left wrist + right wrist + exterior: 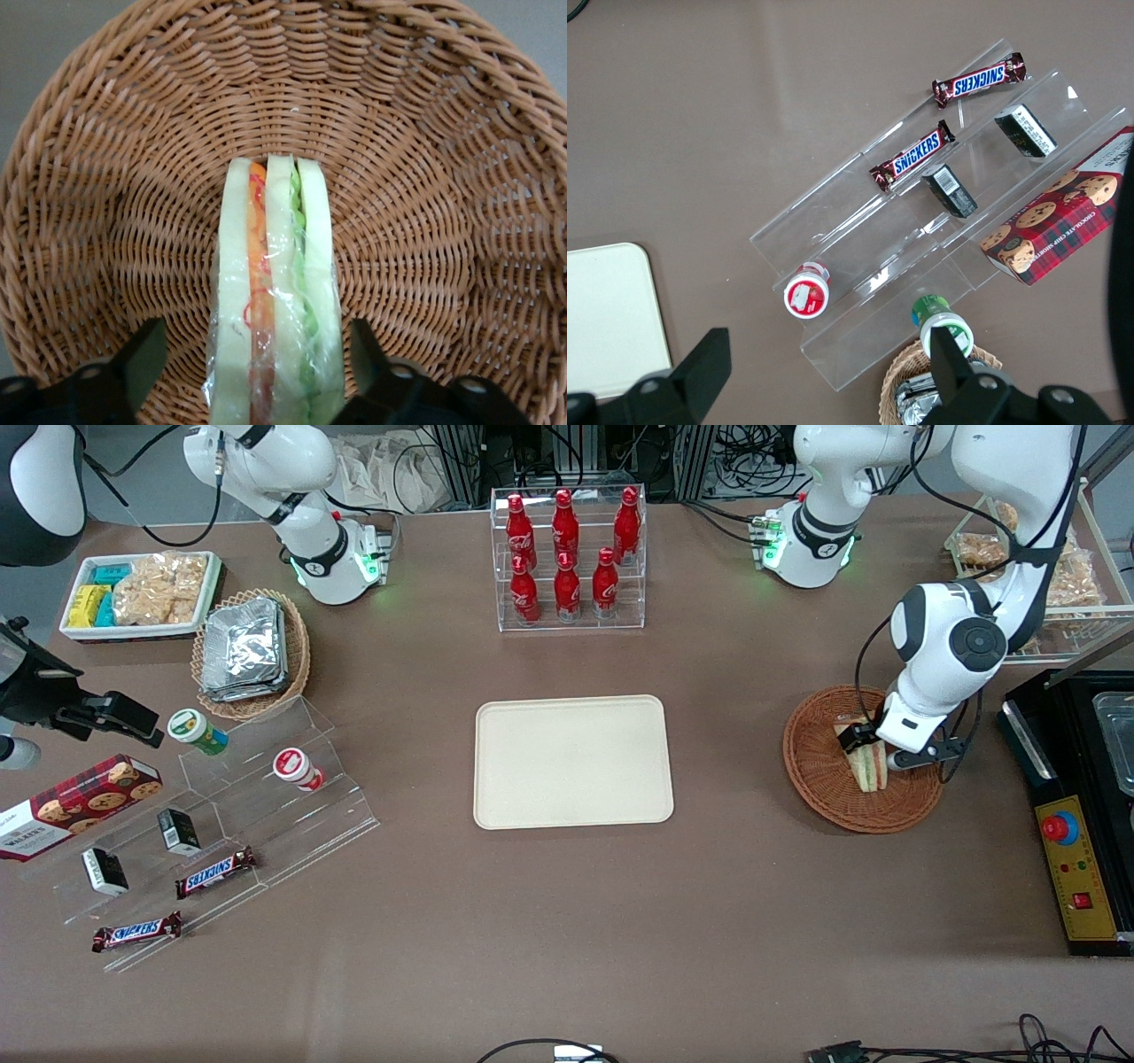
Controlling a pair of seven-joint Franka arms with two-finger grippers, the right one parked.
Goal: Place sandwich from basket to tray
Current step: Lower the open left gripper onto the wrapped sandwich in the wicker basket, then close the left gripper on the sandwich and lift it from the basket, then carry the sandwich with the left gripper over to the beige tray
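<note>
Brown table; gripper down in basket, fingers apart straddling sandwich, lined up to clamp; tray waiting.

The sandwich lies in the basket, which stands toward the working arm's end of the table. The gripper is low inside the basket, with one finger on each side of the sandwich and a gap between each finger and the wrap. The tray lies in the middle of the table, well apart from the basket. The rack of bottles stands farther from the front camera than the tray.
</note>
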